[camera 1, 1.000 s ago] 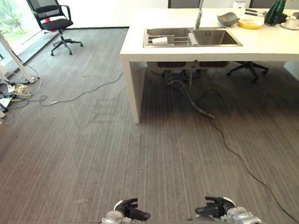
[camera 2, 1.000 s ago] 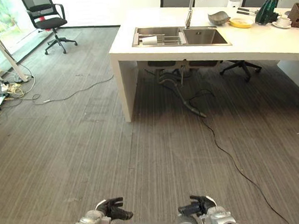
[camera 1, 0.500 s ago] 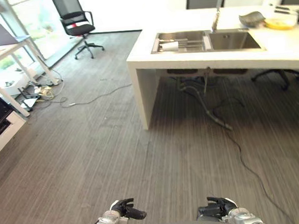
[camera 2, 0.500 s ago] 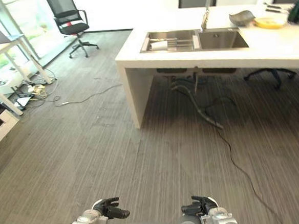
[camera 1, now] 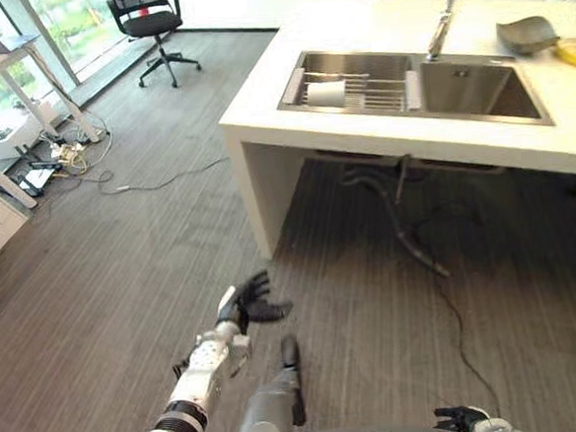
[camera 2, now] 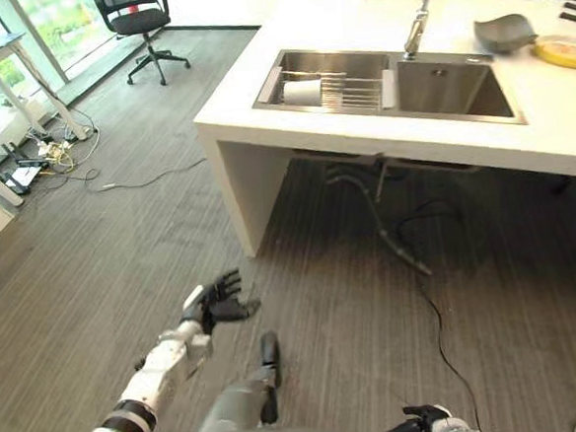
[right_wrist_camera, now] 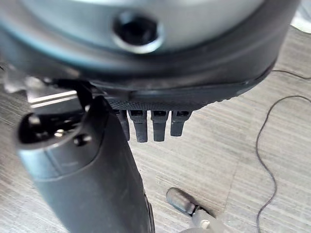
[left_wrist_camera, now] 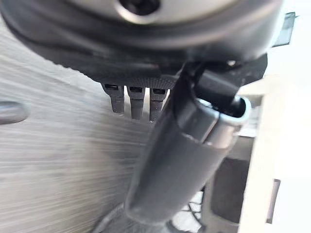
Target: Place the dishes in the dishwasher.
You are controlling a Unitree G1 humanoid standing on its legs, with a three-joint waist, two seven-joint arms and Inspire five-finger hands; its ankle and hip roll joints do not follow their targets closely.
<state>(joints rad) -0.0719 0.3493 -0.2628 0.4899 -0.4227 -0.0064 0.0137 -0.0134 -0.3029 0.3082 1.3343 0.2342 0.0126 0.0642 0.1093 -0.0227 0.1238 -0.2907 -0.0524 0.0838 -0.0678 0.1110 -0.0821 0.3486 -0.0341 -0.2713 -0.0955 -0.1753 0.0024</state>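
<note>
— Over the grey carpet floor [camera 1: 95,289], what is the left hand [camera 1: 247,303] doing?

— It is raised in front of the robot, above the floor and short of the near corner of the white table [camera 1: 260,104]. Its fingers are relaxed and slightly spread, and they hold nothing. In the left wrist view the fingers [left_wrist_camera: 130,99] point straight ahead beside the thumb.

— And the right hand [camera 2: 421,426]?

— It sits low at the bottom edge of the eye views, empty. In the right wrist view its fingers [right_wrist_camera: 146,124] are straight, with bare floor past them.

— Where are the dishes?

— All on the table, well apart from both hands. A white cup [camera 1: 325,94] lies on its side on the wire rack [camera 1: 363,90] in the left basin of the steel sink [camera 1: 477,89], near the table's left end. Behind the divider stands the tap [camera 1: 440,29]. Past the sink's far right corner there is a grey bowl [camera 1: 525,34], tilted, and just beside it a yellow plate [camera 2: 563,51] at the right edge of the views.

— Anything else around?

— A black office chair [camera 1: 151,26] stands well beyond the table's left end, near the windows. A white desk [camera 1: 1,68] is at the far left, with a tangle of cables and a power strip [camera 1: 52,158] under it. Hoses [camera 1: 408,237] hang below the sink and trail onto the floor.
</note>
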